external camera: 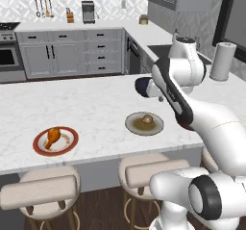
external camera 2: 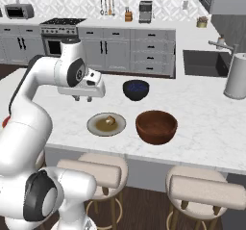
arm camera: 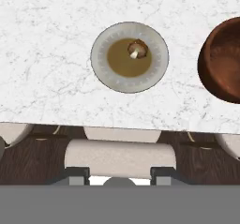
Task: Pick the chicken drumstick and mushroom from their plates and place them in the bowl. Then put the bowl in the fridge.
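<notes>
The chicken drumstick (external camera: 53, 136) lies on the red-rimmed plate (external camera: 37, 146) at the counter's front left. The mushroom (external camera 2: 110, 121) (arm camera: 137, 48) sits on the grey-olive plate (external camera 2: 96, 126) (arm camera: 105, 68) near the front edge. To that plate's right stands a reddish-brown bowl (external camera 2: 156, 128) (arm camera: 225, 63), and behind it a dark navy bowl (external camera 2: 136, 90) (external camera: 142, 86); both are empty. My gripper (external camera 2: 82, 99) (arm camera: 119, 175) hangs open above the counter, pointing down, above and left of the mushroom plate. Nothing is between its fingers.
Padded stools (external camera 2: 96, 169) stand under the counter's front edge (arm camera: 117, 124). A white canister (external camera 2: 237, 75) and a sink (external camera 2: 202, 63) are at the right. Grey cabinets (external camera: 72, 53) and a stove (external camera 2: 60, 24) line the far wall.
</notes>
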